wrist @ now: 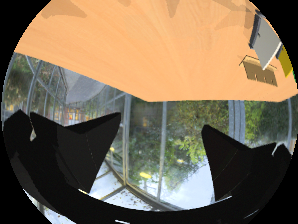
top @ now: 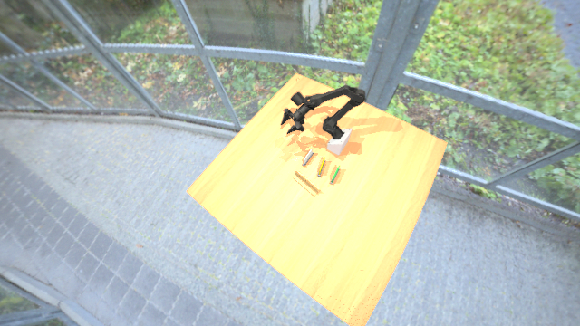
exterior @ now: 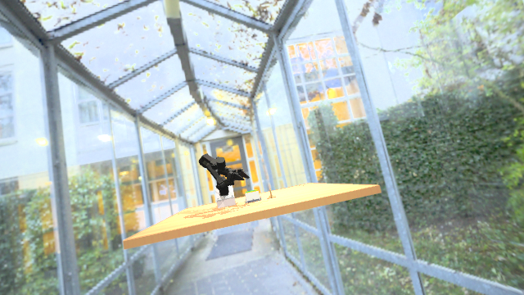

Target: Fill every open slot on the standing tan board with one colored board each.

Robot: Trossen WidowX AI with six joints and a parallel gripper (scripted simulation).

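Glazed walkway, metal-framed panes, greenery outside; pale paving underfoot. In it, a wood-grained counter (top: 362,217) (exterior: 286,201) (wrist: 125,45), square-cornered.

Count: one standing tan board (top: 307,183) (exterior: 270,194) (wrist: 259,74); three colored boards, each upright in its holder: one white-grey (top: 308,158) (exterior: 253,197) (wrist: 266,42), one yellow (top: 322,167) (wrist: 286,61), one green (top: 335,175) (exterior: 252,191). They stand side by side in a row, apart from one another. The tan board runs crosswise to them, near their ends, touching none. Notches show along its upper edge in the wrist view; too small to count surely. No colored board sits in it.

One black arm (top: 346,106) (exterior: 221,174) on one pale base (top: 335,146) (exterior: 226,201). Pose: raised from the base, bent at the elbow, forearm reaching out over the counter.

Tool (top: 285,124) (exterior: 247,176) (wrist: 164,123): open, fingers wide apart, nothing between them. It hangs above the counter, off to the white-grey board's side of the row, well apart from the tan board and touching none of the boards.
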